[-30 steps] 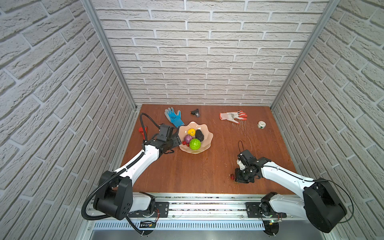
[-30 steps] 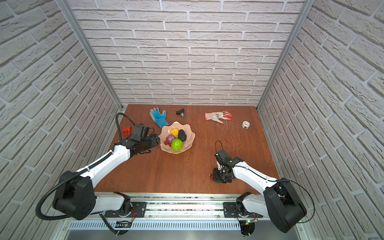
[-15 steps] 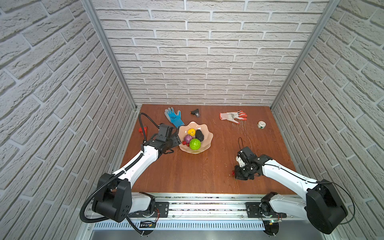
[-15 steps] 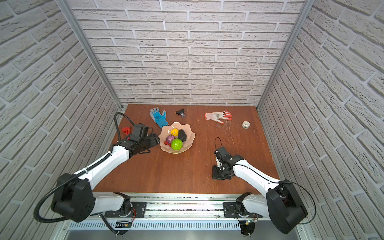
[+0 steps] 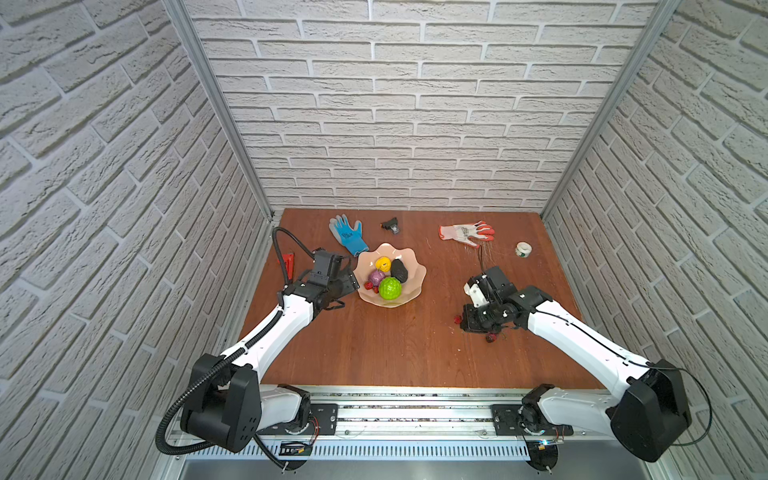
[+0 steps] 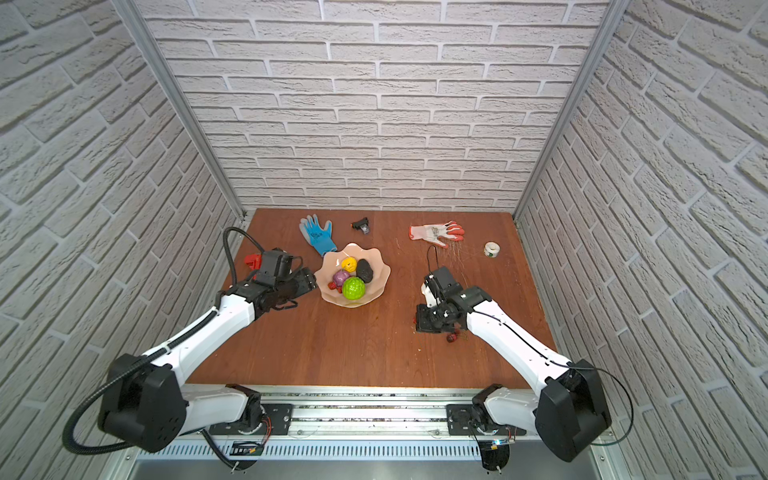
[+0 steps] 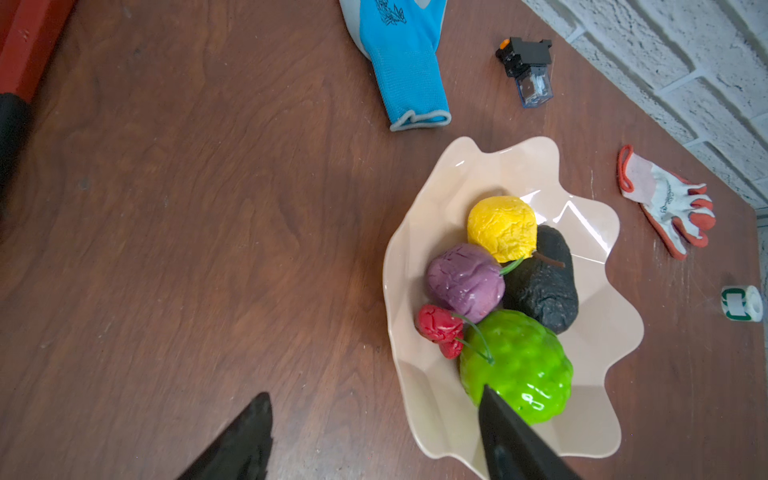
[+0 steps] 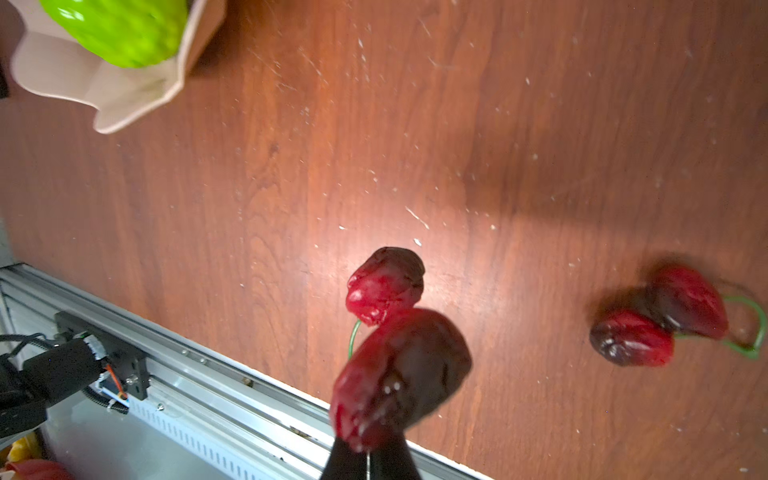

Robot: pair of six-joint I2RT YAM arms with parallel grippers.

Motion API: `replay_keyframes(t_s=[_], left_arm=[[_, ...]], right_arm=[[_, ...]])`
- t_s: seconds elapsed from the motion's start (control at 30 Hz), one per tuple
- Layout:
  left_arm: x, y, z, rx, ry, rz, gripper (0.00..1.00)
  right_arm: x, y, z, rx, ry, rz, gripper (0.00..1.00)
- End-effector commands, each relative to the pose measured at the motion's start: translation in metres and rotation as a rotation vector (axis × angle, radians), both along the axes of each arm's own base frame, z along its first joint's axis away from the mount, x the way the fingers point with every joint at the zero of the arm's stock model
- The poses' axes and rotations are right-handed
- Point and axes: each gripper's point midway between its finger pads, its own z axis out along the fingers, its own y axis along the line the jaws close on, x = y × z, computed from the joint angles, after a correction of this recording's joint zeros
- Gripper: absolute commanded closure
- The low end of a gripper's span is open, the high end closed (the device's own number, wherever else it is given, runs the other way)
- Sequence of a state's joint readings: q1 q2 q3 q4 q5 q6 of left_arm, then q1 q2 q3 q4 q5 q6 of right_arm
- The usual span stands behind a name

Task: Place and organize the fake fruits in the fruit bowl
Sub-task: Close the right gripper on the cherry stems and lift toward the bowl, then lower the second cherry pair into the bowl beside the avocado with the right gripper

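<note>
Fyi you've got bare table [image 5: 395,340] btwn right arm [image 5: 561,328] & bowl [image 5: 415,270], clear lane. Your left gripper [image 5: 350,286] crowds bowl's left rim; loose cherries [image 5: 491,338] by right arm.

White brick-pattern walls [image 5: 395,124] on three sides, aluminium corner posts [image 5: 219,108], reddish-brown wooden tabletop [image 5: 374,340], metal rail [image 5: 395,411] in front

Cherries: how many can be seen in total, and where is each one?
6. Two cherries lie in the fruit bowl; a second pair seems pinched by the right gripper; a third pair lies on the table near it. Others may be hidden in the bowl.
</note>
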State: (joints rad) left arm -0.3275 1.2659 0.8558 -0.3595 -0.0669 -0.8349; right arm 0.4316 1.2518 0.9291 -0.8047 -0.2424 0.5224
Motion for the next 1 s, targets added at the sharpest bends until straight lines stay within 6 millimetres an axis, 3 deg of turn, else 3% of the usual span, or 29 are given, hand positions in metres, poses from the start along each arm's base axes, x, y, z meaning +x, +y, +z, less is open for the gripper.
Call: replay_keyframes(t_s=[0.0,0.3,0.53,0.63,0.77,0.97], left_arm=[[-0.005,0.009,0.000,0.016,0.003,0.025,0.22],[-0.017,0.017,0.004,0.005,0.004,0.050,0.22],[-0.025,0.022,0.012,-0.005,-0.009,0.064,0.22],[-0.027,0.024,0.013,-0.010,-0.012,0.071,0.22],[-0.027,0.025,0.015,-0.010,-0.016,0.074,0.22],[-0.027,0.023,0.015,-0.015,-0.016,0.067,0.22]], right_arm=[[0.020,0.017,0.019,0.058,-0.045,0.042,0.94],[0.101,0.068,0.054,0.146,-0.160,0.162,0.94],[0.147,0.110,0.048,0.244,-0.174,0.221,0.95],[0.156,0.121,0.041,0.261,-0.168,0.232,0.95],[0.152,0.134,0.025,0.255,-0.135,0.256,0.94],[0.148,0.134,0.004,0.213,-0.103,0.262,0.94]])
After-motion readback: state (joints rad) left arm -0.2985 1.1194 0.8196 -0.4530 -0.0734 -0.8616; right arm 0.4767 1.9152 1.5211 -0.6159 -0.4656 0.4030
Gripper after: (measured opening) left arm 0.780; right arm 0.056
